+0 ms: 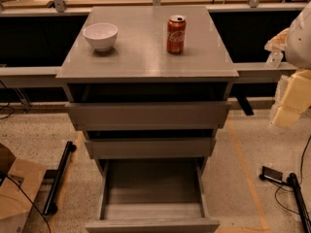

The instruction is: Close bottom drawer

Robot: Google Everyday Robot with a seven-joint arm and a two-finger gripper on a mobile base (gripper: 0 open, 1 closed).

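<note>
**Position of parts.** The bottom drawer (153,193) is in the lower centre of the frame. It is pulled far out and its grey box body is open to view, with nothing visible inside. Its plain front panel lies along the bottom edge of the frame. The middle drawer (149,148) and the top drawer (148,114) sit above it, each slightly forward with a dark gap over it. The table (146,62) carries a white bowl (100,36) at upper left and a red can (176,34) at upper centre. Both stand upright and well back from the front edge.

**End effector.** The end effector (290,101) hangs at the right edge of the frame, level with the top drawer. It is well apart from the cabinet and touches nothing. It cannot be told whether its fingers are apart or together. Judgement: it is held off to the side, so the approach to the drawer has not yet begun.

**Clearance.**
- The floor to the right of the drawer is open. A cable (286,183) lies farther right.
- A black bar (58,178) and a cardboard box (17,193) stand to the left, clear of the drawer's path.

**Next step (judgement).** Contact the front panel near its middle and push straight back. An off-centre push may skew the drawer on its runners. Keep low, because the upper drawer fronts overhang.
</note>
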